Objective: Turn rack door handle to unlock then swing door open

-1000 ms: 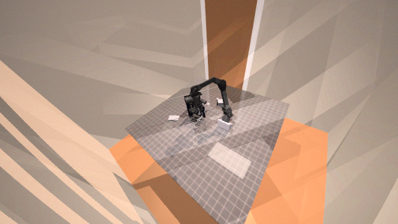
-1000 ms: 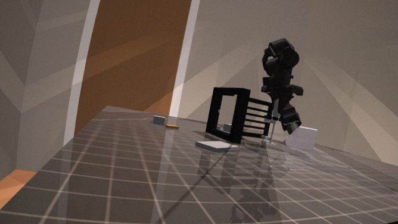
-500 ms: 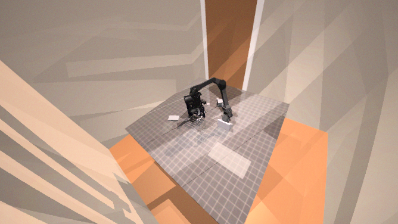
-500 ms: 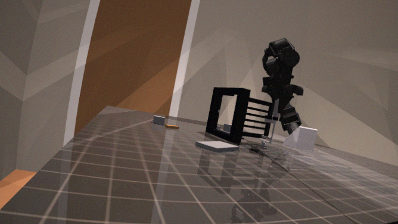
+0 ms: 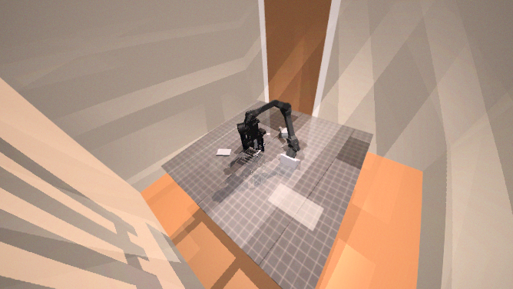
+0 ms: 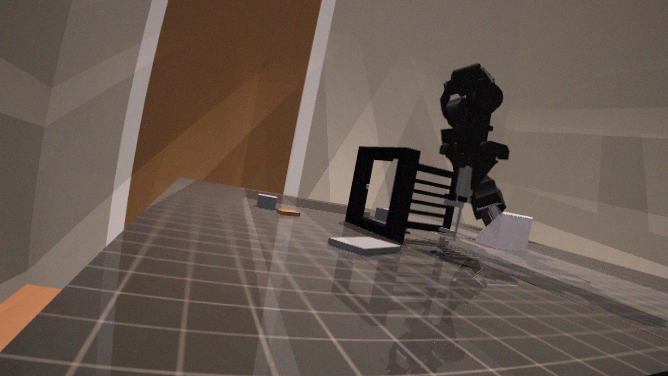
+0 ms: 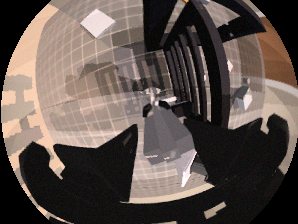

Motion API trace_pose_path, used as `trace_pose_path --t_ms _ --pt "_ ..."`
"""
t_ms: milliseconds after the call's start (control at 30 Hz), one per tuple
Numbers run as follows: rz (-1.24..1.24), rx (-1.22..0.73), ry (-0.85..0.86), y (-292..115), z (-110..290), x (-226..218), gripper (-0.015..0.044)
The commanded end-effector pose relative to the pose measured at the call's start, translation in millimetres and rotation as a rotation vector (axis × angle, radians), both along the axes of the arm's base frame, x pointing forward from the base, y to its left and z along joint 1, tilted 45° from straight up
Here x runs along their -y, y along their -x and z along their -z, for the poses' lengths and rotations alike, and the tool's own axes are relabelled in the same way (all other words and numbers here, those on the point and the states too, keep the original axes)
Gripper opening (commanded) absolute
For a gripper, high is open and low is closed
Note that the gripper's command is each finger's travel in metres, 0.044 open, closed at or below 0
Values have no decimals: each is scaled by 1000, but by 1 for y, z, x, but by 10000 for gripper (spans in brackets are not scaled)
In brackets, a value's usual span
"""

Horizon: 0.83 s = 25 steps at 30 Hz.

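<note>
The black rack frame (image 6: 404, 195) (image 7: 155, 20) stands upright on the table. Its barred door (image 6: 435, 171) (image 7: 216, 65) is swung far out from the frame, roughly at a right angle; the exact angle cannot be told. The grey upright handle (image 6: 464, 184) (image 7: 167, 135) is at the door's free edge. My gripper (image 6: 466, 172) (image 7: 160, 124) is open, pointing down, with one black finger on each side of the handle and a visible gap at the left finger. Whether the right finger touches the handle is unclear. In the top view the gripper and door overlap as one dark shape.
A flat white tile (image 5: 223, 152) (image 6: 365, 245) lies near the frame. The arm rises from a white wedge-shaped base (image 5: 289, 161) (image 6: 517, 232). A small grey block (image 6: 267, 201) and an orange piece (image 6: 288, 212) lie farther back. Another block (image 6: 382, 214) shows through the frame.
</note>
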State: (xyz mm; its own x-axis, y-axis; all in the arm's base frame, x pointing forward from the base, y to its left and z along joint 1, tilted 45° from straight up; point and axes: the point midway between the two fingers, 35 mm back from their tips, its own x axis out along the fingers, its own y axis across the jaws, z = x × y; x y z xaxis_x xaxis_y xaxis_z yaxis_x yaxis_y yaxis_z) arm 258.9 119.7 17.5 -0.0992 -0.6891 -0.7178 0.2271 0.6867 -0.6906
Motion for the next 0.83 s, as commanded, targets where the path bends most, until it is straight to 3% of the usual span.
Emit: trace_pose_path --t_ms 0,800 --pt "-8 4 -6 -1 -5 -5 285" --pt "-73 5 -39 -4 -33 -32 285"
